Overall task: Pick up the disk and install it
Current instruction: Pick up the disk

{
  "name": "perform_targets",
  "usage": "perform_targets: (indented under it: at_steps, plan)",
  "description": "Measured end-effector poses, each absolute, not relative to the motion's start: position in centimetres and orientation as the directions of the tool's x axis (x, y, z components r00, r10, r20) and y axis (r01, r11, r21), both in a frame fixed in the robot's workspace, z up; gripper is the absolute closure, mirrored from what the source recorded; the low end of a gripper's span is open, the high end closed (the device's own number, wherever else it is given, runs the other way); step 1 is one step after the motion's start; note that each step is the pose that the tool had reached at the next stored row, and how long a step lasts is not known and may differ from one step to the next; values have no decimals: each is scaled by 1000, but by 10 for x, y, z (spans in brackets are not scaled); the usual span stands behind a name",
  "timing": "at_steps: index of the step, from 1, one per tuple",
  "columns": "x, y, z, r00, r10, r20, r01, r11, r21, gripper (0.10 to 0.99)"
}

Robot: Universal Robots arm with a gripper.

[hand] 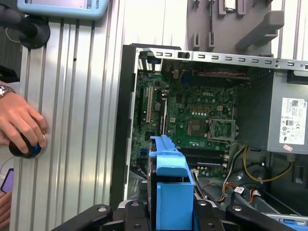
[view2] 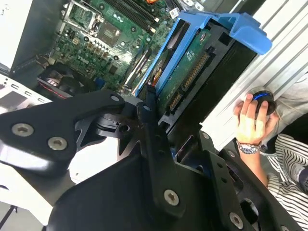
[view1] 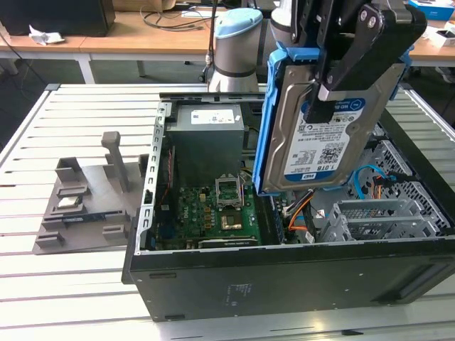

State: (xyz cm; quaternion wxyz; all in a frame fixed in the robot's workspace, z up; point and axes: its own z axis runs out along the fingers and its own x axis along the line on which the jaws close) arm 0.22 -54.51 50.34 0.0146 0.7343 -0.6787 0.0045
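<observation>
Pinches the disk (view1: 320, 142) in the pincer (view1: 323, 99), with one black finger pressed flat on the labelled face and the other behind the drive, so clamped on it rather than spread. Carries it on edge with the blue carrier frame around its rim, up in the air and touching nothing else, probably so the drive can go edgewise into a bay. Hangs over the open computer case (view1: 284, 284), which lies on its side on the desk (view1: 71, 284), likely to leave the interior reachable from above. Has the motherboard (view1: 213, 209) below the pincer to one side, the power-supply box (view1: 210, 135) beyond that, and the grey drive cage (view1: 377, 217) below on the other side. Has not yet seated the disk anywhere. Leaves well apart a person's hand (hand: 21, 122), resting on a round button (hand: 23, 149) on the desk, perhaps as a stop control.
</observation>
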Motion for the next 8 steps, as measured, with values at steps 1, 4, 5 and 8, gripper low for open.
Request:
perform_targets:
  at_steps: [1,4,5,8]
  plan:
    - [2,-547,503,79,-997,26,-997,-78,15,718]
    - [2,-552,503,79,-997,27,-997,-78,15,718]
    - [2,-553,503,79,-997,27,-997,-78,15,718]
    - [2,-556,503,78,-997,26,-997,-78,15,718]
